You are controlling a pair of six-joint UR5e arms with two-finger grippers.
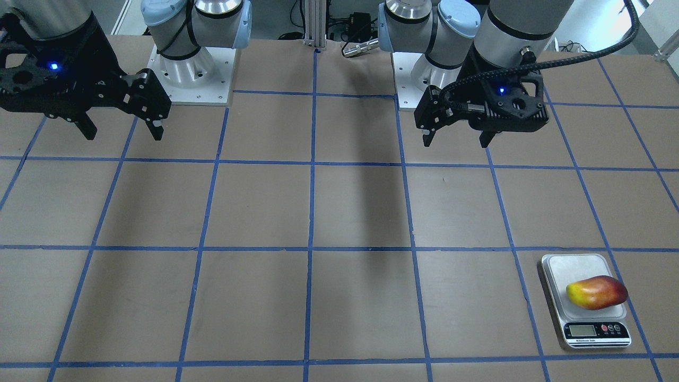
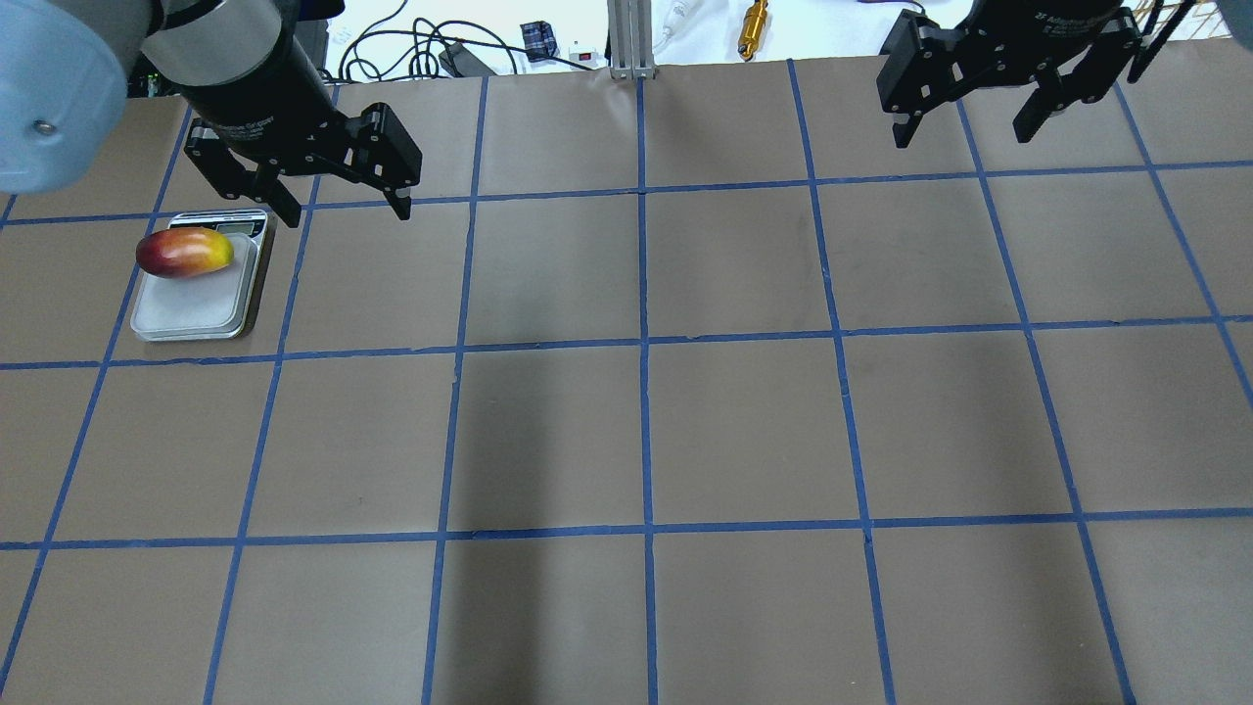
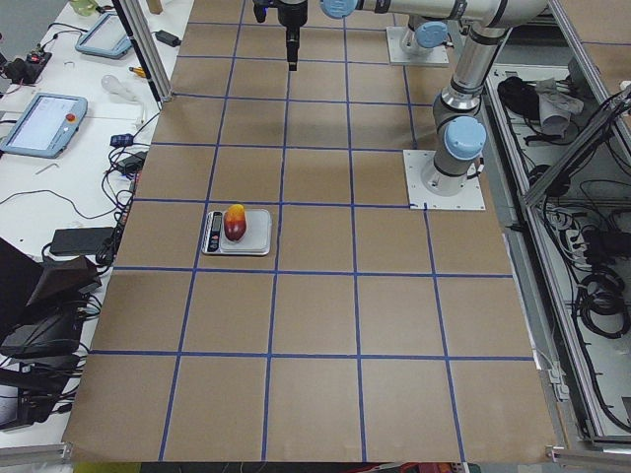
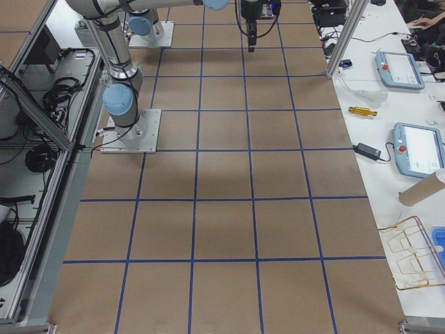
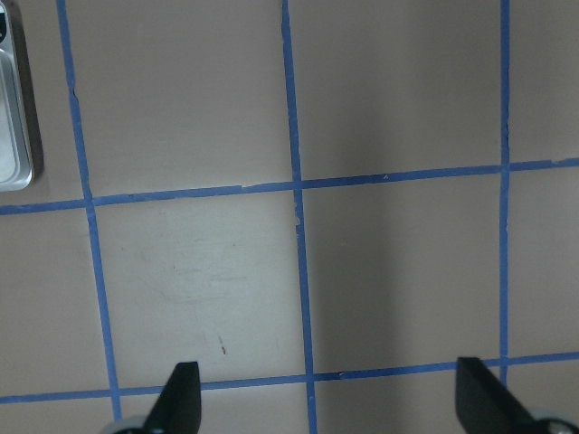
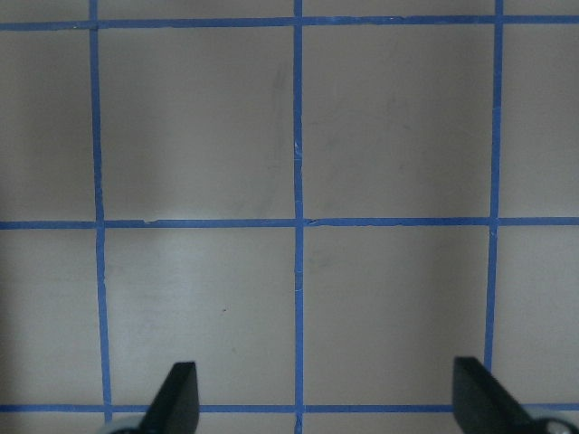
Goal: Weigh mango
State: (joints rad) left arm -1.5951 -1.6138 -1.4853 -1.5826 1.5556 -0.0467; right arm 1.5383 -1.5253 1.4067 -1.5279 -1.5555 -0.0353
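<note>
Tools first: the left tool (image 1: 456, 139) hangs released, jaws spread wide with nothing between them, raised above the tabletop (image 1: 360, 212) and well apart from the scale (image 1: 570, 265), on the robot's side of it; the right tool (image 1: 123, 132) is likewise spread and empty, much farther from the scale, across the width of the tabletop.

The mango (image 1: 597, 292) lies on its side on the scale's silver platform, towards the end next to the display (image 1: 583, 331), touched by neither tool. The placing looks done, so the weighing proper seems to be under way or finished; what may be left is only a settled reading, and the digits are too small to make out.

The front-facing view best shows the display face. The overhead view shows the left tool nearer the scale than the front view suggests. The left wrist view catches only a corner of the scale (image 5: 11, 117) at its edge, with no mango; the right wrist view shows nothing but taped tabletop; the view from the robot's right leaves out scale and mango altogether.
</note>
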